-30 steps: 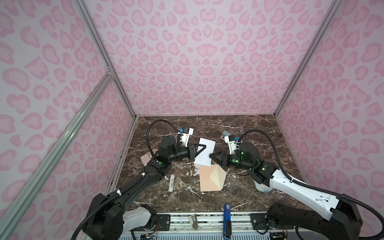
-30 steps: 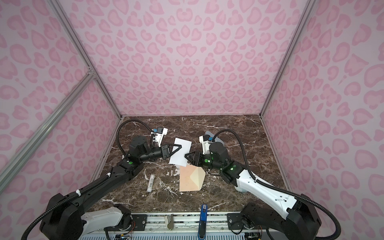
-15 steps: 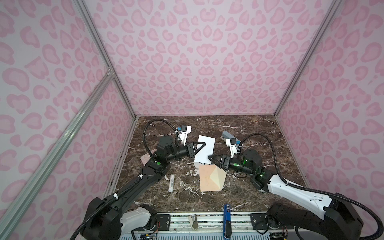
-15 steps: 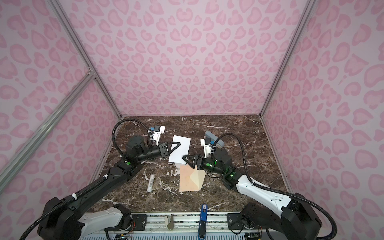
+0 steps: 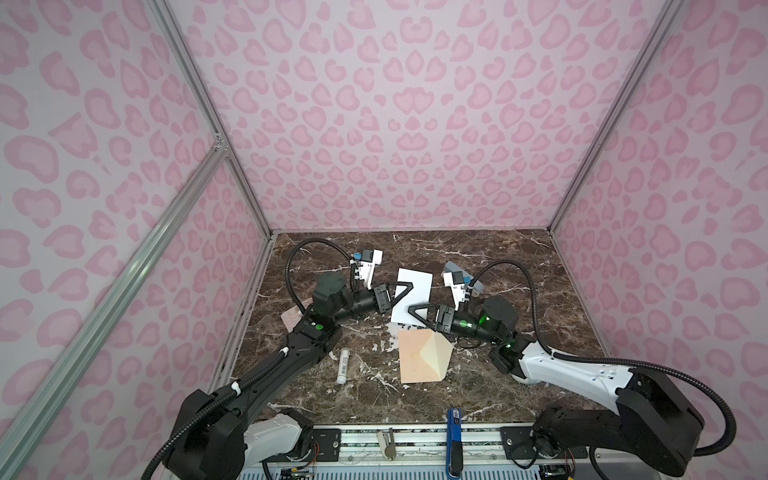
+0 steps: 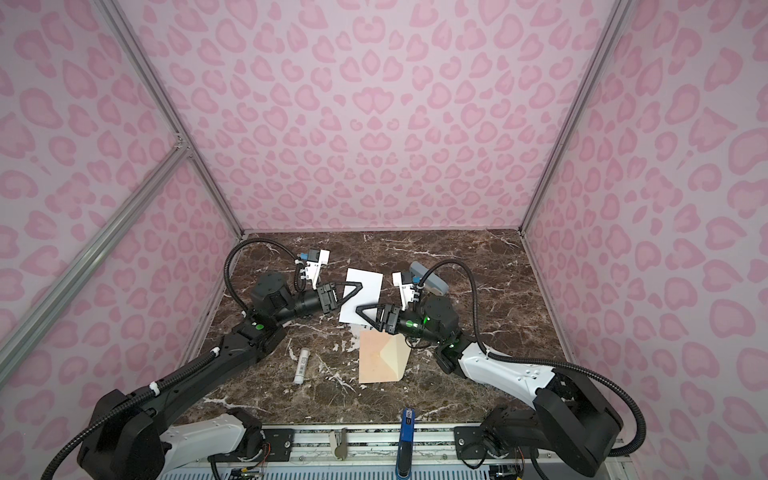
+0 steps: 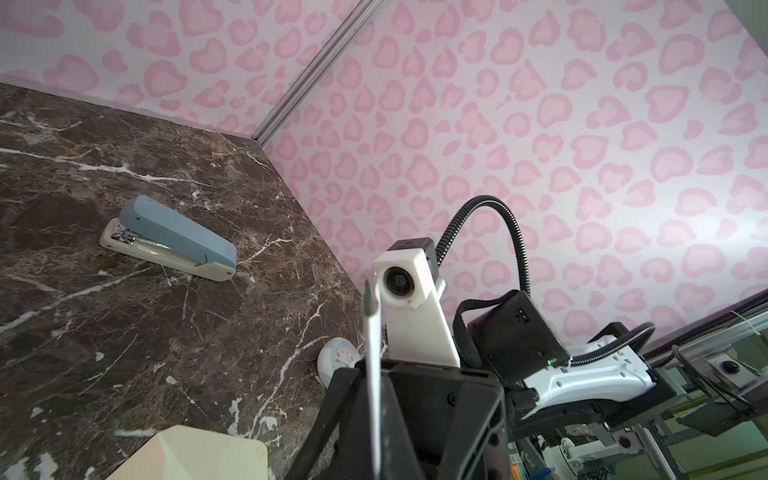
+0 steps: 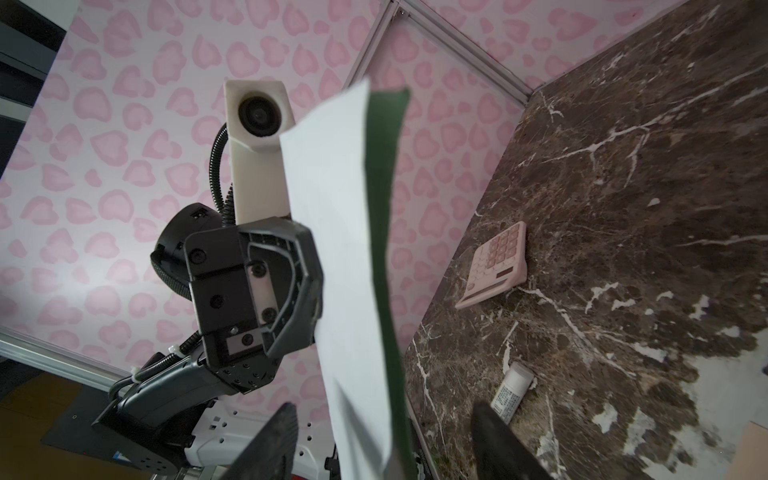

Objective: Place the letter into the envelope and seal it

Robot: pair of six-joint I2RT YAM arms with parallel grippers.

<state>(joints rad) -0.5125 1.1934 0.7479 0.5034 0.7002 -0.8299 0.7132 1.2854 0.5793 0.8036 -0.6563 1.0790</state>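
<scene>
Mid-air at ctr: L gripper (image 5: 409, 286) jaws pinched on letter (image 5: 419, 291), held upright. R gripper (image 5: 412, 311) jaws spread, straddling its near edge. Close R square and deep before L lets go, else it'll twist. Envelope (image 5: 415, 353) lies flat just nearer.

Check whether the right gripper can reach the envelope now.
No: the right gripper is open but well above the envelope, and the letter is between its fingers.

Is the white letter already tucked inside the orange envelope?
No, the letter is held up in the air, wholly outside the envelope lying flat nearby.
</scene>
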